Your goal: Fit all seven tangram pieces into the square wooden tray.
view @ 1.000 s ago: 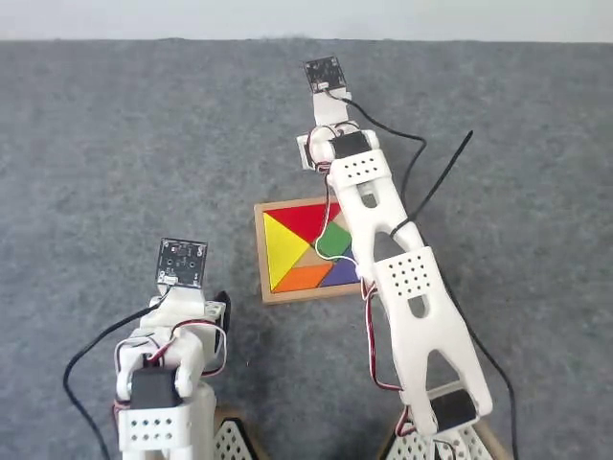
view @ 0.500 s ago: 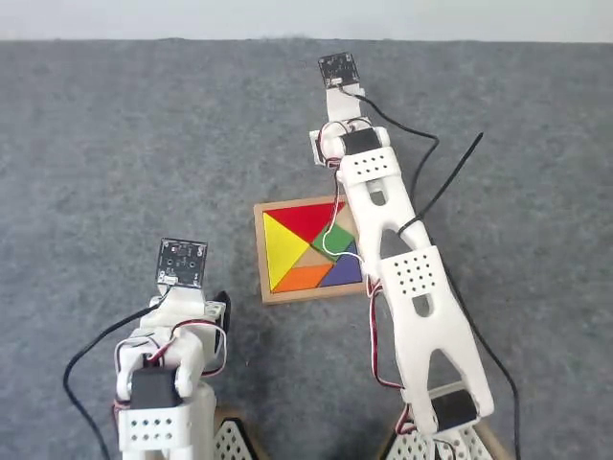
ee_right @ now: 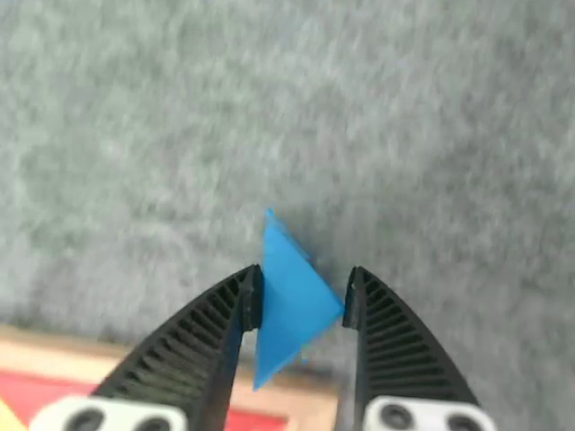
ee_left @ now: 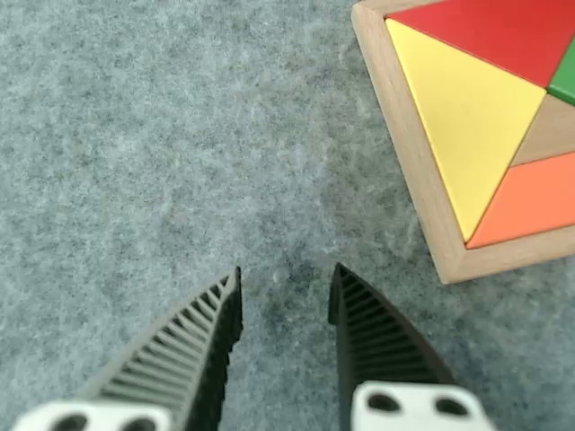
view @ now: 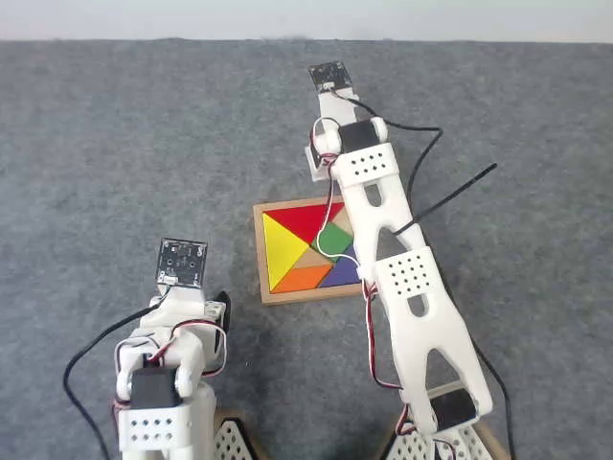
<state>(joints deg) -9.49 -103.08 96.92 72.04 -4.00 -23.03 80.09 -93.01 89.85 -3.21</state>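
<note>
Currently on the books: one right gripper (ee_right: 303,280), jaws narrowed onto a blue triangle (ee_right: 289,310), each ribbed face touching an edge of it. It sits over grey carpet (ee_right: 404,108), just beyond the far rim of the square wooden tray (view: 261,251); I cannot tell whether the piece is lifted or resting on the pile. One left gripper (ee_left: 286,285), jaws partly open with nothing between them, over carpet near one corner of the tray. Tray contents, as I read them from the high view: yellow triangle (view: 281,251), red triangle (view: 308,219), green square (view: 334,237), orange piece (view: 305,277), purple piece (view: 342,274). There is also a tan patch (view: 311,257) in the middle that may be a piece or bare floor; I cannot say which. Handling note on the blue triangle, my judgement: light, stiff, thin, smooth-faced, likely slippery. Because its sides taper, a pinch near the point could squirt it out, so I would want the jaws across its widest part, square to two edges, with a modest squeeze.
</note>
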